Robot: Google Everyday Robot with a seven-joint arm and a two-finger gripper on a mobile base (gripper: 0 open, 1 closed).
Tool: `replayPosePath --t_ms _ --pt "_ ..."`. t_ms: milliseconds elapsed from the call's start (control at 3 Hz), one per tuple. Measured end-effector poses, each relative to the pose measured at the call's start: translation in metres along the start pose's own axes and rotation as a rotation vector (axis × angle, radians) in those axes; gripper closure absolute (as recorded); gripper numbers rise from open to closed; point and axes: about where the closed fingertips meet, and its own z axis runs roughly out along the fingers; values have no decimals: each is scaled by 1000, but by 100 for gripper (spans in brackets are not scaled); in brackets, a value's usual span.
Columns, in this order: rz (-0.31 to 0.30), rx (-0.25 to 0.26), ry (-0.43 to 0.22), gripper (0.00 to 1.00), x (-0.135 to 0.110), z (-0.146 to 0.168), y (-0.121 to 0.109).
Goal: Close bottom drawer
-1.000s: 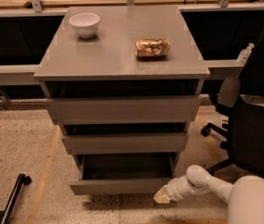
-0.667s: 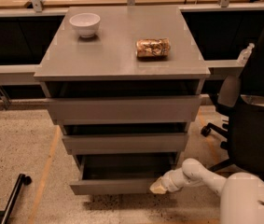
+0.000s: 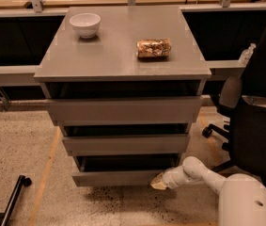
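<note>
The grey cabinet has three drawers, all standing partly open. The bottom drawer (image 3: 116, 177) is the lowest, with a plain flat grey front; it sticks out a little, showing a narrow dark gap above its front. My gripper (image 3: 159, 182) is at the end of the white arm (image 3: 198, 173) coming from the lower right. Its tip is against the right end of the bottom drawer's front, near the floor.
A white bowl (image 3: 85, 24) and a brown can sit on the cabinet top (image 3: 113, 55). A black office chair (image 3: 254, 121) stands close on the right. A black bar with a wheel (image 3: 15, 192) lies on the speckled floor at lower left.
The gripper has moved slightly forward at the drawer's right front corner. The bottom drawer has slid inward and now sticks out less.
</note>
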Motion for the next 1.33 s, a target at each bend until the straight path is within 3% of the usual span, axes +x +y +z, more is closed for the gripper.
replayPosePath --t_ms 333,667,1333 --pt "1 -5 0 82 0 3 2" --pt "1 -11 0 51 0 6 5" --pt "1 -20 0 4 0 11 8"
